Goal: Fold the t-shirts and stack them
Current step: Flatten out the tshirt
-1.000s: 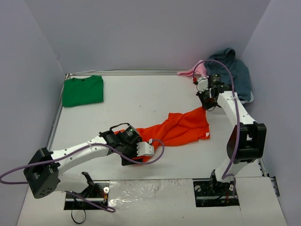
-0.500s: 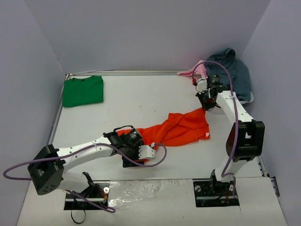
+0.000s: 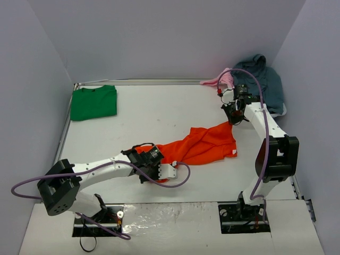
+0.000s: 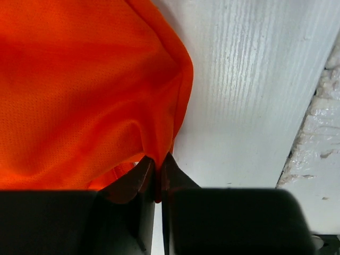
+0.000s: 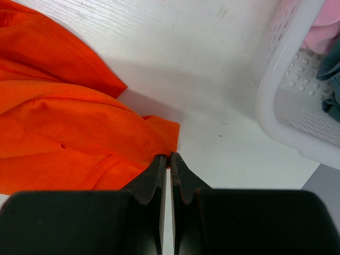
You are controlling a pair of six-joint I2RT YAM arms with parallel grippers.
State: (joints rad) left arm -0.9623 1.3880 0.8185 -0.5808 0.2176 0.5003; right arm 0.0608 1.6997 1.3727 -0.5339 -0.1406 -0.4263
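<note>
The orange t-shirt [image 3: 204, 146] lies crumpled and stretched across the middle of the table, also seen close up in the wrist views [image 4: 79, 90] [image 5: 64, 133]. My left gripper [image 3: 150, 171] [image 4: 158, 162] is shut on a fold of the orange cloth's near left edge. My right gripper [image 3: 232, 121] [image 5: 169, 156] is shut on its far right corner, low over the table. The green t-shirt [image 3: 94, 102] lies folded flat in the far left corner, away from both grippers.
A white perforated basket [image 5: 287, 106] stands at the far right, just beyond the right gripper, holding teal [image 3: 263, 79] and pink clothes [image 3: 224, 79]. Grey walls close in the table on three sides. A foil-taped strip [image 4: 324, 133] runs along the near edge.
My left gripper has closed on the orange cloth's edge; it was open before. The left arm shifted slightly to the right. The right arm has stayed put.
</note>
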